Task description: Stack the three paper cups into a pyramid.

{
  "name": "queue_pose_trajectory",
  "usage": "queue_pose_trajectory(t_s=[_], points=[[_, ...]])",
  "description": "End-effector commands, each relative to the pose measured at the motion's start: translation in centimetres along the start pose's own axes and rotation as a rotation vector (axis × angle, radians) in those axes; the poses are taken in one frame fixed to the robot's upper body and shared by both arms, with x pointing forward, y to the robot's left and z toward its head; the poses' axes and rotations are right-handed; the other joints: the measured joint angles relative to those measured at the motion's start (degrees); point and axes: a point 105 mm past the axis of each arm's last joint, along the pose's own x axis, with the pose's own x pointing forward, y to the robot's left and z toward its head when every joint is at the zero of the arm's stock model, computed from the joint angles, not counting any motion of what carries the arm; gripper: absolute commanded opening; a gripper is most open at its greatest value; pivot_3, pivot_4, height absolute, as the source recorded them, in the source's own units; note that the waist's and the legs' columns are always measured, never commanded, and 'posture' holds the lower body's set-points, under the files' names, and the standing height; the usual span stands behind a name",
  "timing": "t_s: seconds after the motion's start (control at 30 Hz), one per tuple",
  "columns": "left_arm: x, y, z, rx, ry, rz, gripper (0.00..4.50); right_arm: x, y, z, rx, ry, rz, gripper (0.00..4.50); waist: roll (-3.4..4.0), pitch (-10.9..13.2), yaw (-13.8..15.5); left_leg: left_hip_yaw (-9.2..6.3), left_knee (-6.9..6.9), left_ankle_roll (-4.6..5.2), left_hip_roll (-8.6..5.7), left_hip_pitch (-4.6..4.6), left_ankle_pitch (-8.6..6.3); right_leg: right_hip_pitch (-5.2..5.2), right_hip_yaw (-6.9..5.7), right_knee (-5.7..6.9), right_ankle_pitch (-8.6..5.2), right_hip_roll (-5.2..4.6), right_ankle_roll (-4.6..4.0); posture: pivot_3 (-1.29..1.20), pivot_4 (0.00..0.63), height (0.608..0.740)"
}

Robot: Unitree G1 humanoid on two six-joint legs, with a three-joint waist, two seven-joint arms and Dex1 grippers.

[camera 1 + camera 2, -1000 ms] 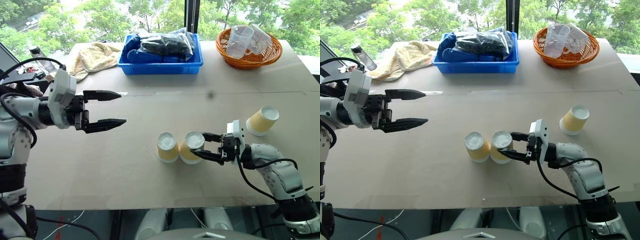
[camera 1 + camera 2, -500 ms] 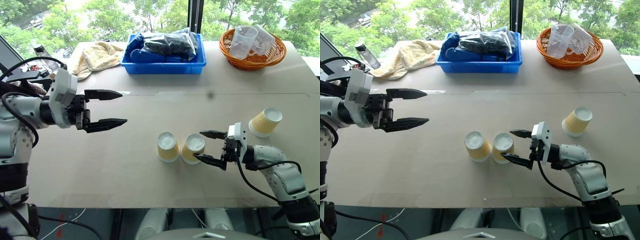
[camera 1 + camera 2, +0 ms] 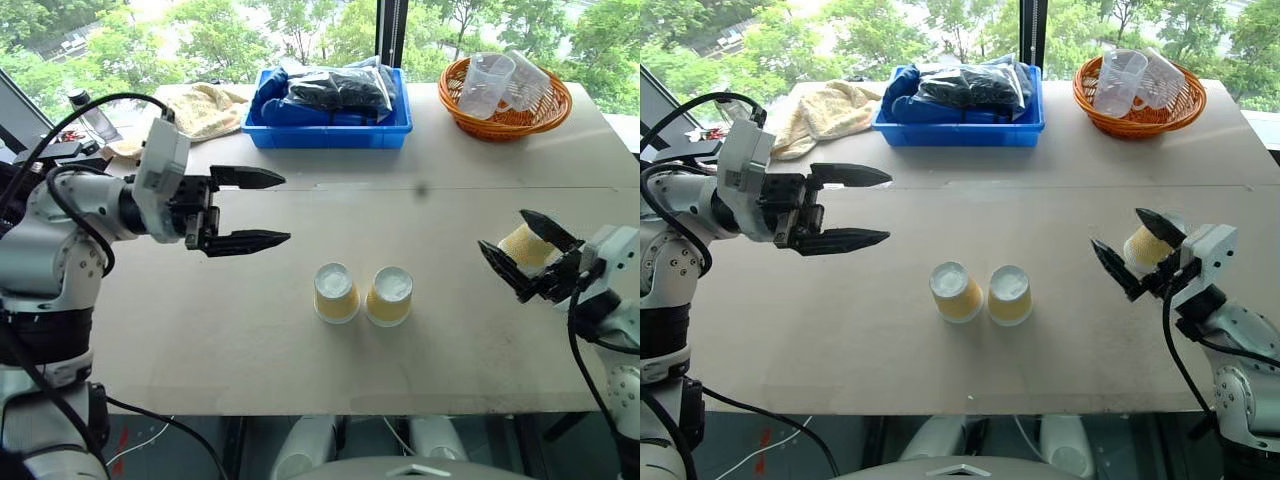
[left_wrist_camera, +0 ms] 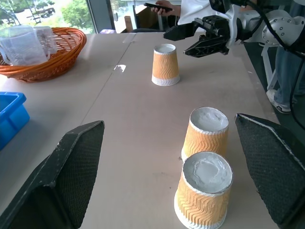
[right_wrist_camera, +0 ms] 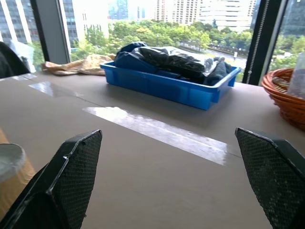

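Two paper cups [image 3: 336, 292] [image 3: 389, 296] stand upside down side by side at the table's middle, touching or nearly so. The third paper cup [image 3: 522, 243] stands upside down alone at the right. My right gripper [image 3: 502, 230] hovers open just in front of that cup, which partly shows between its fingers; nothing is held. My left gripper [image 3: 286, 209] hangs open and empty above the table, left of the pair and pointing right. The left wrist view shows the pair [image 4: 206, 133] [image 4: 203, 190] close by, and the lone cup [image 4: 165, 65] with the right gripper [image 4: 190, 40] beyond.
Along the far edge sit a blue bin [image 3: 328, 100] with dark bags, a wicker basket [image 3: 505, 100] holding clear measuring cups, a towel [image 3: 200, 108] and a bottle [image 3: 85, 110]. A person's hand with a phone [image 4: 164, 5] is beyond the table's right end.
My right gripper opened off the right-hand cup of the pair and swung away right and up to the lone cup. My left gripper drifted slightly right.
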Motion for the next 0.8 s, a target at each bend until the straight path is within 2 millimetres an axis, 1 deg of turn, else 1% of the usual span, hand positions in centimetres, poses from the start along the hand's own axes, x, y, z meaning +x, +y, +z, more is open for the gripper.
queue_pose_trajectory(t_s=[0.03, 0.1, 0.17, 0.23, 0.37, 0.5, 0.6, 0.7, 0.8], points=[[0.7, -0.3, 1.1, 0.045, -0.013, -0.035, 4.5, -0.6, -2.7, -0.8, -0.1, 0.043, -0.157, 4.41, 0.0, 0.0, 0.0, 0.0, 0.0, 0.0, 0.0, 0.0, 0.0, 0.0, 0.0, 0.01, 0.0, 0.0, 0.0, 0.0, 0.15, 0.74], [0.9, -0.2, 1.1, 0.052, -0.008, -0.041, 4.5, -0.6, -3.3, -1.5, -0.099, 0.059, -0.194, 4.41, 0.0, 0.0, -0.1, 0.01, 0.0, 0.0, 0.0, 0.0, 0.0, -0.01, 0.0, 0.02, 0.0, 0.01, 0.0, 0.0, 0.15, 0.74], [0.9, -0.1, 1.2, 0.055, -0.007, -0.042, 4.5, -0.5, -4.0, -1.6, -0.122, 0.053, -0.228, 4.41, 0.01, 0.0, -0.3, 0.04, 0.0, 0.0, 0.0, 0.02, 0.0, 0.0, 0.03, 0.03, 0.0, 0.01, 0.0, 0.0, 0.15, 0.74], [1.0, -0.1, 1.2, 0.055, -0.007, -0.042, 4.5, -0.4, -4.2, -1.6, -0.135, 0.051, -0.236, 4.41, 0.01, 0.0, -0.2, 0.08, 0.0, 0.0, 0.0, 0.04, 0.0, 0.0, 0.08, 0.04, 0.0, 0.01, 0.0, 0.0, 0.15, 0.74], [0.9, -0.1, 1.2, 0.059, -0.001, -0.04, 4.5, 0.0, -6.0, -1.7, -0.104, 0.013, -0.324, 4.41, 0.01, 0.0, -0.2, 0.07, 0.0, 0.0, 0.0, 0.03, 0.0, 0.0, 0.07, 0.03, 0.0, 0.02, 0.0, 0.0, 0.15, 0.74], [0.8, -0.2, 1.2, 0.06, -0.001, -0.036, 4.5, 0.2, -6.3, -2.3, -0.053, 0.021, -0.334, 4.41, 0.01, 0.0, -0.2, 0.06, 0.01, 0.0, 0.0, 0.03, 0.0, 0.0, 0.06, 0.04, 0.0, 0.02, 0.0, 0.0, 0.15, 0.74], [0.8, -0.2, 1.2, 0.057, -0.001, -0.033, 4.5, 0.3, -6.8, -3.1, 0.017, 0.032, -0.372, 4.41, 0.01, 0.0, -0.2, 0.06, 0.01, 0.0, 0.0, 0.02, 0.0, 0.0, 0.07, 0.02, 0.0, 0.02, 0.0, 0.0, 0.15, 0.74], [0.7, -0.1, 1.3, 0.055, -0.003, -0.019, 4.5, 0.6, -6.7, -3.6, 0.056, 0.048, -0.364, 4.41, 0.01, 0.0, -0.2, 0.07, 0.02, 0.0, 0.0, 0.03, 0.0, 0.0, 0.08, 0.03, 0.0, 0.02, 0.0, 0.0, 0.15, 0.74], [0.6, 0.3, 1.4, 0.056, -0.015, 0.011, 4.5, 0.8, -6.5, -3.6, 0.078, 0.042, -0.355, 4.41, 0.01, 0.0, -0.2, 0.07, 0.02, 0.0, 0.0, 0.03, 0.0, 0.0, 0.08, 0.04, 0.0, 0.02, 0.0, 0.0, 0.15, 0.74]])
